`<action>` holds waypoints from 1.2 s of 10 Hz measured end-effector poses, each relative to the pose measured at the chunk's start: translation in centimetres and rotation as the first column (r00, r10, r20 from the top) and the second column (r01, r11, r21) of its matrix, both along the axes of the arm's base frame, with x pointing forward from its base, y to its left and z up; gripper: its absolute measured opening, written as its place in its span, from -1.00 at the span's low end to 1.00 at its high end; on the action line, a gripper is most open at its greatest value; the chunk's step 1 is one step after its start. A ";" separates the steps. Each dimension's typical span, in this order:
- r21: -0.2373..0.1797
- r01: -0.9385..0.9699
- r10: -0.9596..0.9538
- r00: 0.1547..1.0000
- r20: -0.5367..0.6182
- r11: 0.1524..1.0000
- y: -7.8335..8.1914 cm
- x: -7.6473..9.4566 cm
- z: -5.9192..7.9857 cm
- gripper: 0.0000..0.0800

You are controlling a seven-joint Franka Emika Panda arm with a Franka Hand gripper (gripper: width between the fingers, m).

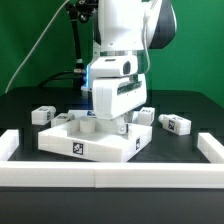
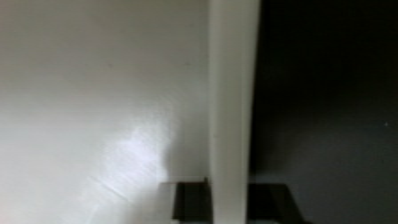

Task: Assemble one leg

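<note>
A large flat white tray-like piece (image 1: 62,140) with a raised rim lies in the middle of the black table. My gripper (image 1: 119,124) reaches down at its far right part. In the wrist view my gripper (image 2: 228,192) has one black finger (image 2: 189,200) on each side of the tray piece's upright rim (image 2: 231,90), and both touch it. Two white tagged legs lie to the exterior view's left of the tray piece. Two more legs (image 1: 146,116) (image 1: 176,124) lie to its right. No leg is in my gripper.
A low white wall (image 1: 110,176) runs along the table's front, with raised ends at the left (image 1: 10,145) and right (image 1: 210,148). Green backdrop behind. The arm's body (image 1: 120,40) hides the table behind the tray piece.
</note>
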State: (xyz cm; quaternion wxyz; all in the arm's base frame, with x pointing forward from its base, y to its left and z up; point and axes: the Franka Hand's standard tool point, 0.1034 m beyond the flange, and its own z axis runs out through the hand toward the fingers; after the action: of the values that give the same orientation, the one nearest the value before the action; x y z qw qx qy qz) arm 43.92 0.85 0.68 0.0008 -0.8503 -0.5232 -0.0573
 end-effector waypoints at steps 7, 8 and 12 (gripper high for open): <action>-0.010 -0.160 0.158 0.983 -0.099 0.987 -0.1 1.1 0.2 -0.85; -0.010 -0.160 0.158 0.983 -0.098 0.987 -0.1 1.1 0.2 -0.85; -0.011 -0.275 0.273 0.958 -0.086 0.961 -0.5 1.8 0.1 -0.85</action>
State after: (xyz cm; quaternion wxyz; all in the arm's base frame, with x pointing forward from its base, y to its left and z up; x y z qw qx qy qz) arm 45.76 0.36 0.73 0.0209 -0.7712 -0.6360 -0.0150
